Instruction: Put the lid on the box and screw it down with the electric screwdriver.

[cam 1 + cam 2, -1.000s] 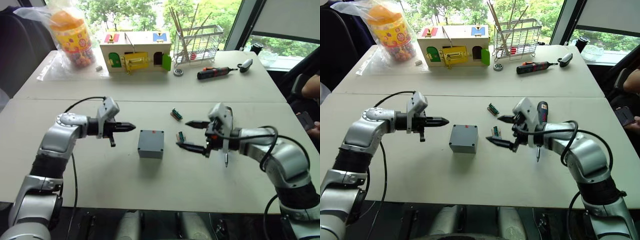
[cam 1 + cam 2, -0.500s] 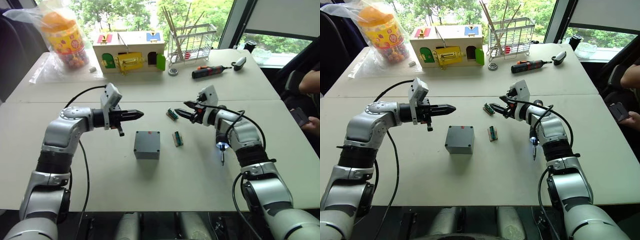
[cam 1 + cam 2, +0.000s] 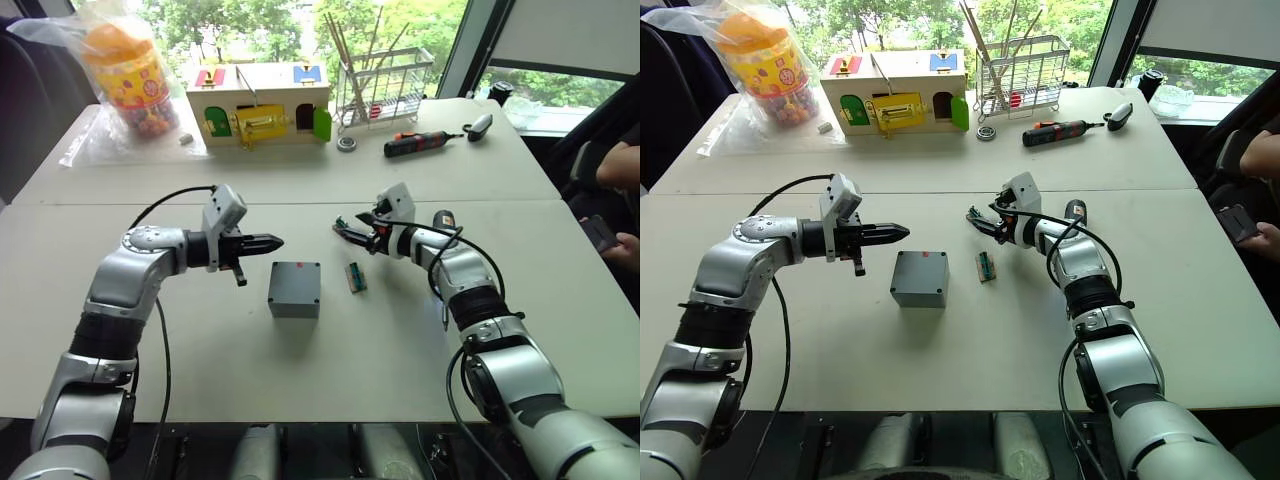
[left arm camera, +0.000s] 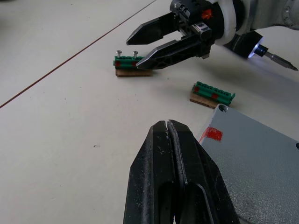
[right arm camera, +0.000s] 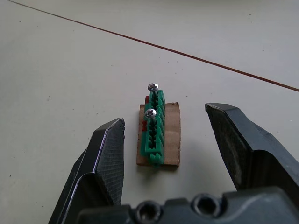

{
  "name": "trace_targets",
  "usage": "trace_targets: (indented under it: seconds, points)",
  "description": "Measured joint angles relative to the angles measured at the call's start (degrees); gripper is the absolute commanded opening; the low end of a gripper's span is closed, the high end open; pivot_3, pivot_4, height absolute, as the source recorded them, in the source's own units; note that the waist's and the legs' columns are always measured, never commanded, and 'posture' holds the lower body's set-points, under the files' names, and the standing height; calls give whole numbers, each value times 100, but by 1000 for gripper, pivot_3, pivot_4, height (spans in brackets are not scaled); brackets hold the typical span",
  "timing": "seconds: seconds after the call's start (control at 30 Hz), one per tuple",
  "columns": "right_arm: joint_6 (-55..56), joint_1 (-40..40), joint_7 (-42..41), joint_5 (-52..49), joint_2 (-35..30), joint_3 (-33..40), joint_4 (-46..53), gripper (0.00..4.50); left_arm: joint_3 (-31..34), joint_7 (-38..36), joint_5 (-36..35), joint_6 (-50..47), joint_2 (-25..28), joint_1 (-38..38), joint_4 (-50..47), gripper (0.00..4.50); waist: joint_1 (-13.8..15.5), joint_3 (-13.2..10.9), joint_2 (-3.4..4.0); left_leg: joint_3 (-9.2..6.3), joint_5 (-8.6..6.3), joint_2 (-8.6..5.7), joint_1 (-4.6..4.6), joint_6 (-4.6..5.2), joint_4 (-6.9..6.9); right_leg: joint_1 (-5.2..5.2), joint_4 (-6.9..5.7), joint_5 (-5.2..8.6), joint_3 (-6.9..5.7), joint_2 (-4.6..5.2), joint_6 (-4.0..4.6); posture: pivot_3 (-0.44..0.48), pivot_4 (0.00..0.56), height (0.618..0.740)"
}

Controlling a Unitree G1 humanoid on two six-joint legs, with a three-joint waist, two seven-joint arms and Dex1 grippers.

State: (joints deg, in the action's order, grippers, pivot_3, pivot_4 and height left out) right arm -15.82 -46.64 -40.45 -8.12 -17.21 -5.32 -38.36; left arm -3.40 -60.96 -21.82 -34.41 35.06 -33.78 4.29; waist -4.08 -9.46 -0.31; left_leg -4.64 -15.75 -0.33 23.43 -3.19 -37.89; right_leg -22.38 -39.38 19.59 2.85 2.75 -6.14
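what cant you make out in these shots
- electric screwdriver: head views, mostly hidden behind the right arm.
- box: left wrist view, cut off by the edge, so lid seating is unclear.
- green holder: head views, its sockets too small to count between the right gripper's open jaws.

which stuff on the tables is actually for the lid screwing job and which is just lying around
For the job: box, electric screwdriver, green screw holder between the open right gripper's fingers.

Lying about: toy house, red-and-black screwdriver, wire rack, bagged jar.
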Motion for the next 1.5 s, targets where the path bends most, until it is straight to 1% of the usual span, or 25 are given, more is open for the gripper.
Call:
trace_targets:
  seconds: [0.23,0.3,0.33,0.5,0.8,1.27,1.4,1.47,1.5]
  points:
    - [3,0,5,7,10,35,-1,3130,-34,-8,18,25,3,101,8,0,1,0,0,0,0,0,0,-1,0,1,0,0,0,0,0,0,150,740]
    - [3,0,11,6,29,79,1,2497,-37,-10,18,25,3,102,7,0,2,0,0,0,0,0,0,-1,0,1,0,0,0,1,0,0,150,740]
    - [3,0,15,5,37,107,2,2372,-38,-11,18,25,3,102,7,0,2,0,0,0,0,0,0,-1,0,1,0,0,0,0,0,0,150,740]
    - [9,0,29,8,61,133,4,39,-60,-18,60,26,3,102,8,0,0,0,0,0,0,0,0,-1,0,1,0,0,0,0,0,0,150,740]
    - [14,23,56,10,79,138,112,39,-151,-21,83,25,3,156,7,0,0,0,0,0,0,0,0,-1,0,0,0,0,0,0,0,0,150,740]
    - [-519,392,-37,-121,-37,240,1287,39,-185,-33,113,122,-29,162,38,0,6,0,0,-1,0,-1,0,-1,0,1,-1,0,0,1,0,0,150,740]
    - [-678,428,-8,-190,-189,329,1760,39,-184,-48,99,146,-40,145,94,0,14,0,0,-1,0,-1,0,0,0,2,-1,0,0,2,0,0,150,740]
    - [-962,589,-66,-351,-303,375,2373,39,-140,-58,-13,73,-48,137,118,0,18,0,0,-3,0,-1,2,0,1,1,0,0,-1,2,0,0,150,740]
    - [-1175,719,-133,-473,-373,379,2830,39,-80,-75,-108,-20,-51,124,116,0,16,0,0,-3,0,0,3,0,1,-1,0,0,-1,1,0,0,150,740]
